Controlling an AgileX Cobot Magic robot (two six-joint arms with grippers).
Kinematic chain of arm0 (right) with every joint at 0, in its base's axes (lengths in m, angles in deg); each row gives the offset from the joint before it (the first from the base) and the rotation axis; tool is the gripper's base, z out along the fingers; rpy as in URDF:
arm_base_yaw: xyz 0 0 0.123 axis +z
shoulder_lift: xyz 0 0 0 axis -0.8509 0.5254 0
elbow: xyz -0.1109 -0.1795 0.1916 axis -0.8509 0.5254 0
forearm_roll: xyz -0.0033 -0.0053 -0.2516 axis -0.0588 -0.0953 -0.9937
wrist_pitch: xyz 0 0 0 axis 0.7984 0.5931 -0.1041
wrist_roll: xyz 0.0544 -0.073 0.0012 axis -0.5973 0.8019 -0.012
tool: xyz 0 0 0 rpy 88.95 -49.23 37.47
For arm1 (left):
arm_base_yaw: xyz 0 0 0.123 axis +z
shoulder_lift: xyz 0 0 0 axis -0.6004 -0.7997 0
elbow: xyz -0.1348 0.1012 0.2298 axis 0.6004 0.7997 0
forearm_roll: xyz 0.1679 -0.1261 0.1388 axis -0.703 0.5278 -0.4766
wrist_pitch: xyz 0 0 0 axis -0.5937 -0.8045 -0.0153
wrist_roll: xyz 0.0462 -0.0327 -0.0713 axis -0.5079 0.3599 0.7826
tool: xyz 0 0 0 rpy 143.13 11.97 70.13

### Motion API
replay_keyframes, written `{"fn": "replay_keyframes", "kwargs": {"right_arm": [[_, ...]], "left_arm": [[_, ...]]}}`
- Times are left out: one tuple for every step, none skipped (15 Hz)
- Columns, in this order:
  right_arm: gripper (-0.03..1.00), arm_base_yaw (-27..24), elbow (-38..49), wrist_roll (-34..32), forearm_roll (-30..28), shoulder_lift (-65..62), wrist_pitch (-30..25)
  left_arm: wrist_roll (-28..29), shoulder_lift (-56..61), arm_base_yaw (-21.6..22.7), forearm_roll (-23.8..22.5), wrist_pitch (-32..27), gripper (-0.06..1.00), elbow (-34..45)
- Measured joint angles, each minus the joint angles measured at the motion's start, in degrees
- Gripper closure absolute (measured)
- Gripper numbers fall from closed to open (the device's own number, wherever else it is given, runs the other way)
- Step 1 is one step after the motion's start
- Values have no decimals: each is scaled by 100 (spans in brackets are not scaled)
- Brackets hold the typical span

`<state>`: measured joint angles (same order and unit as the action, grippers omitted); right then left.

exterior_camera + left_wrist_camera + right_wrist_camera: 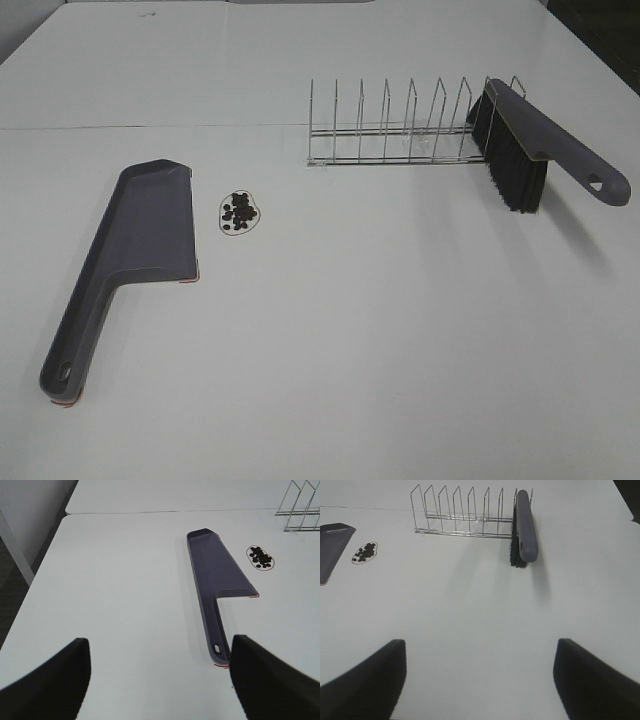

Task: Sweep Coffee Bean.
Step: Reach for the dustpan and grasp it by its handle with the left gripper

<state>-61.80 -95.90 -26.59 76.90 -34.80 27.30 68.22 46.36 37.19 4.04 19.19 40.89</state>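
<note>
The coffee beans (240, 211) lie in a small loose cluster on the white table, just right of the grey-purple dustpan (140, 240), which lies flat with its handle toward the front left. A grey brush (530, 150) with black bristles leans on the right end of a wire rack (400, 130). No gripper shows in the exterior view. In the left wrist view my left gripper (160, 685) is open and empty, short of the dustpan's handle (216, 630); the beans (261, 558) lie beyond. In the right wrist view my right gripper (480, 680) is open and empty, well short of the brush (524, 527).
The wire rack (465, 515) stands at the back right with several upright dividers. The table's left edge (30, 590) drops off beside the left arm. A seam crosses the table (150, 126) behind the dustpan.
</note>
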Motion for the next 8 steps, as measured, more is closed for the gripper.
{"fn": "replay_keyframes", "kwargs": {"right_arm": [[21,0,0,0,0,0,0],[21,0,0,0,0,0,0],[21,0,0,0,0,0,0],[21,0,0,0,0,0,0],[21,0,0,0,0,0,0],[21,0,0,0,0,0,0],[21,0,0,0,0,0,0],[21,0,0,0,0,0,0]], "left_arm": [[0,0,0,0,0,23,0],[0,0,0,0,0,23,0],[0,0,0,0,0,23,0],[0,0,0,0,0,23,0],[0,0,0,0,0,23,0],[0,0,0,0,0,23,0],[0,0,0,0,0,23,0],[0,0,0,0,0,23,0]]}}
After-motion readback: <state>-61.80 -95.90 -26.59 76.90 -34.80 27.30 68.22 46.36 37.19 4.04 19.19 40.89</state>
